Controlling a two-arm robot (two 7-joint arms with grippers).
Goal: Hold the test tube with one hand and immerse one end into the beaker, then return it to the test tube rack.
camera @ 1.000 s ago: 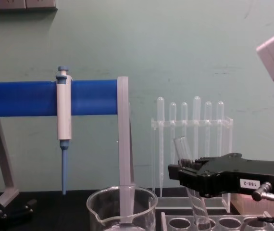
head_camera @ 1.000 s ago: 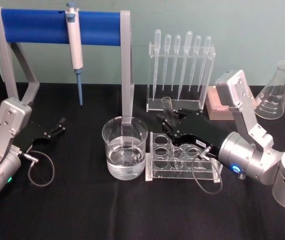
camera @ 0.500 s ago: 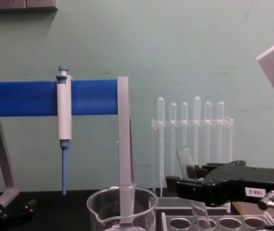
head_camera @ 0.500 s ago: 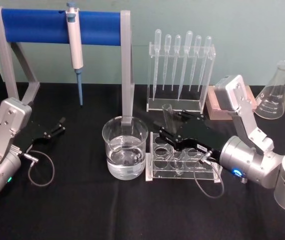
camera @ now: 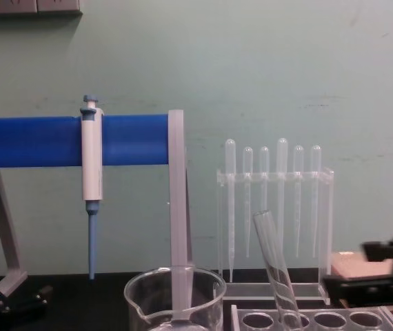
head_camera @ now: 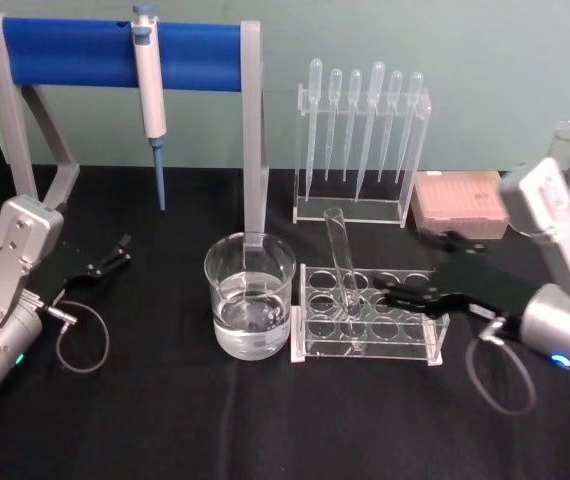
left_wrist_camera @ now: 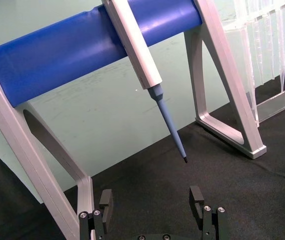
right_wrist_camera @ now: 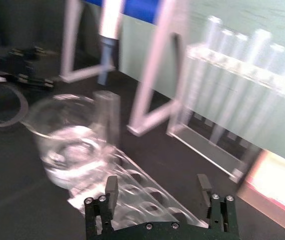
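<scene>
- While the long clear glass test tube leaned in a hole toward the left end of the clear acrylic rack, its round bottom down and its flared rim tipped toward the far side, the black flat-jawed right gripper sat just right of it, fingers apart and holding nothing.
- With nothing gripping it, the tilted tube could have rocked in its hole or been jarred by any brush of the open fingers, since they were still over the rack's right half.
- A knock on the light rack could have slid it into the wide clear glass beaker, which stood just left of the rack with water in it; that risked a spill across the black table.
- The loose grey cable looping beneath the right wrist hung near the rack's right end and might have snagged it.
- The left gripper rested on the table at the far left, jaws apart and empty, well apart from the glassware and no apparent hazard.
</scene>
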